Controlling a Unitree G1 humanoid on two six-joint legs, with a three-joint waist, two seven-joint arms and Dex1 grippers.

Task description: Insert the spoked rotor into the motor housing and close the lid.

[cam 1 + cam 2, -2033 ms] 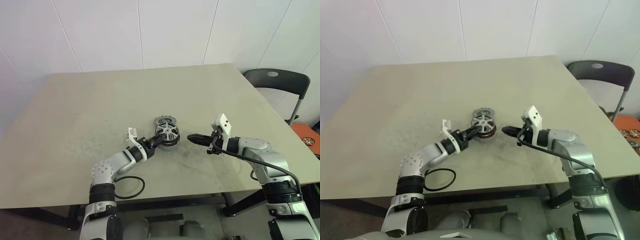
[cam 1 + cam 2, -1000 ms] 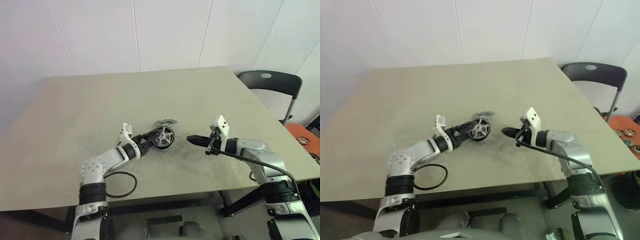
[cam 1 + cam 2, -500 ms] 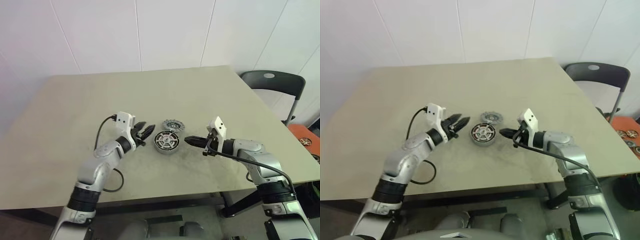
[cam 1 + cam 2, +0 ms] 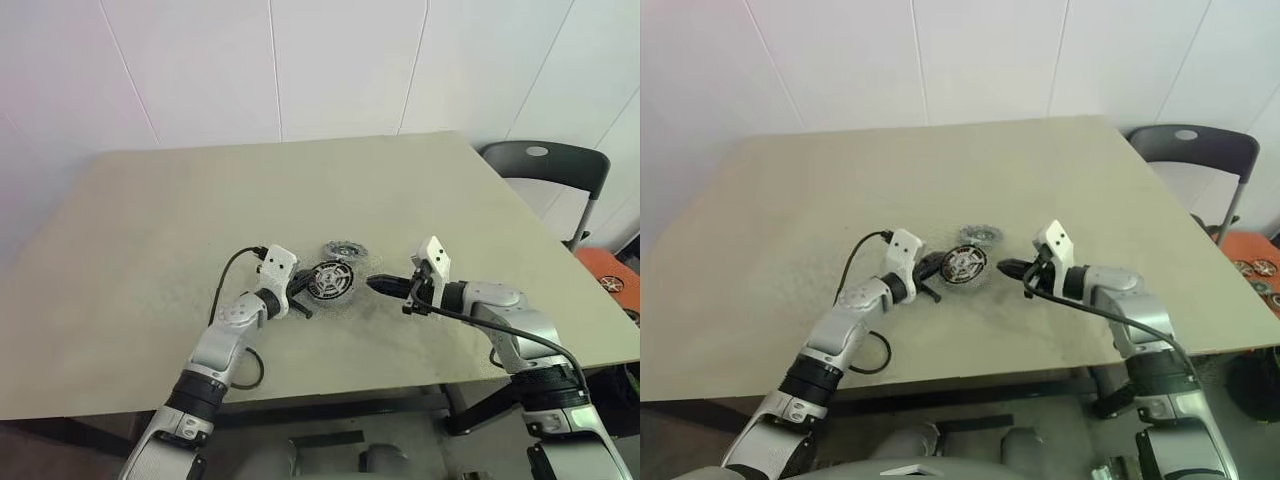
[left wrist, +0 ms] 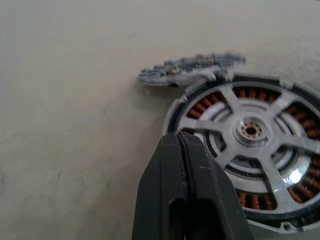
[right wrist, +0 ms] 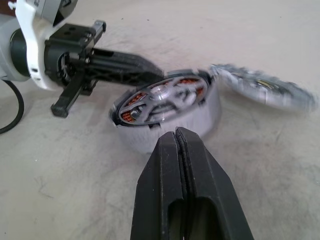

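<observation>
Left wrist view: copper windings (image 5: 252,200) under spoked rotor (image 5: 250,131).

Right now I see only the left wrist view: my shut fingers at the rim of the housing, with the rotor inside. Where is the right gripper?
Observer: The right gripper is on the opposite side of the motor housing, pointing at it and not touching it.
Operator: Is it open?
Observer: No, its fingers are shut and hold nothing.
Operator: Is anything lying near my left arm?
Observer: Yes, a black cable loop lies on the table beside the left forearm.
</observation>
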